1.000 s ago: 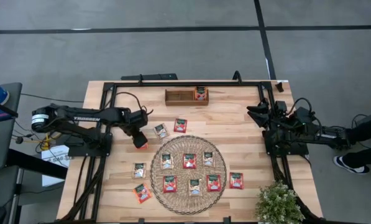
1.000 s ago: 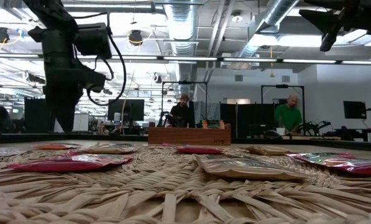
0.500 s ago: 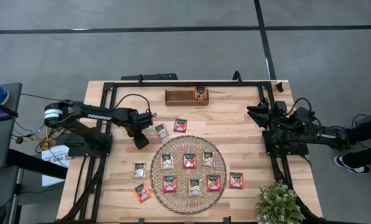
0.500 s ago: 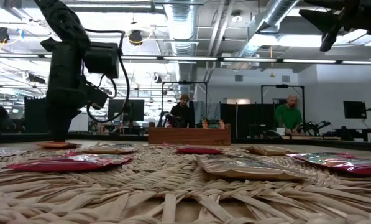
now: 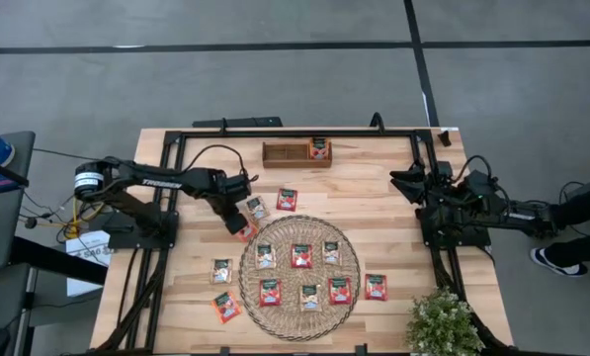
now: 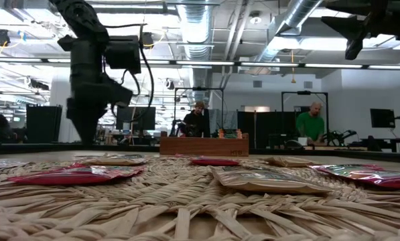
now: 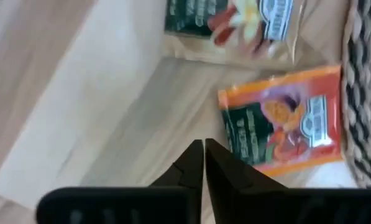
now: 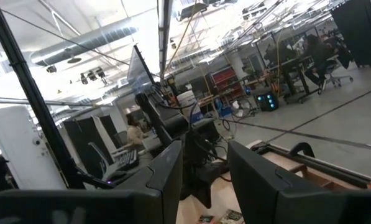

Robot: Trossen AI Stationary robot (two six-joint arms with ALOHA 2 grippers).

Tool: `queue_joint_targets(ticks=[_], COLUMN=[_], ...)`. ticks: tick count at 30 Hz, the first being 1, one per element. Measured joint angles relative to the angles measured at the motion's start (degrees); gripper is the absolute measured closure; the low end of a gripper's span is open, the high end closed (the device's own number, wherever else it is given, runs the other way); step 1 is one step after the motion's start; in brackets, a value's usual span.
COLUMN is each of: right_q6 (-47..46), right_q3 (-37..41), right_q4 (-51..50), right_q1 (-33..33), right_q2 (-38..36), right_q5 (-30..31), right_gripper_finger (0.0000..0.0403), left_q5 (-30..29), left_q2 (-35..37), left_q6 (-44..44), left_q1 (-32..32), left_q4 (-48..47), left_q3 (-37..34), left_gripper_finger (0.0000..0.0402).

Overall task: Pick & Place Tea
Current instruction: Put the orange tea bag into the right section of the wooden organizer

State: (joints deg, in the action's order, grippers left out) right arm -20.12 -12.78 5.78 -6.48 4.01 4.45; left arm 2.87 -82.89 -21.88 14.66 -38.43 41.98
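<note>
Sachets (image 5: 301, 256) look light, flat and crinkly, best pinched by 1 edge; left gripper (image 7: 203, 163) hangs pressed together, empty, left of centre on the bench (image 5: 393, 213).

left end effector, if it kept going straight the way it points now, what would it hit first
Probably the bare wooden table. The left end effector is shut and empty, its tips aimed down just beside the red-orange sachet, not over it. Depth is unclear, so it could clip that sachet's edge.
</note>
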Motion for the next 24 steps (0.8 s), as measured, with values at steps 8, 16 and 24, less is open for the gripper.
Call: queue_joint_targets(ticks=[8, 16, 24], right_q6=[-0.2, -0.9, -0.9], right_q3=[0.0, 0.0, 0.0], right_q4=[-0.3, -1.1, -1.2], right_q1=[0.0, 0.0, 0.0], right_q2=[0.0, 0.0, 0.0], right_q5=[0.0, 0.0, 0.0], right_gripper_finger=[0.0282, 0.0282, 0.0282], left_q5=[1.7, 6.2, 6.5], left_q2=[0.3, 1.2, 0.6], left_q6=[-1.6, -6.7, -9.9], left_q1=[0.1, -0.1, -0.1], left_q4=[-0.9, -2.8, -3.0], left_q3=[0.0, 3.2, 4.5], left_gripper_finger=[0.0399, 0.0371, 0.0286])
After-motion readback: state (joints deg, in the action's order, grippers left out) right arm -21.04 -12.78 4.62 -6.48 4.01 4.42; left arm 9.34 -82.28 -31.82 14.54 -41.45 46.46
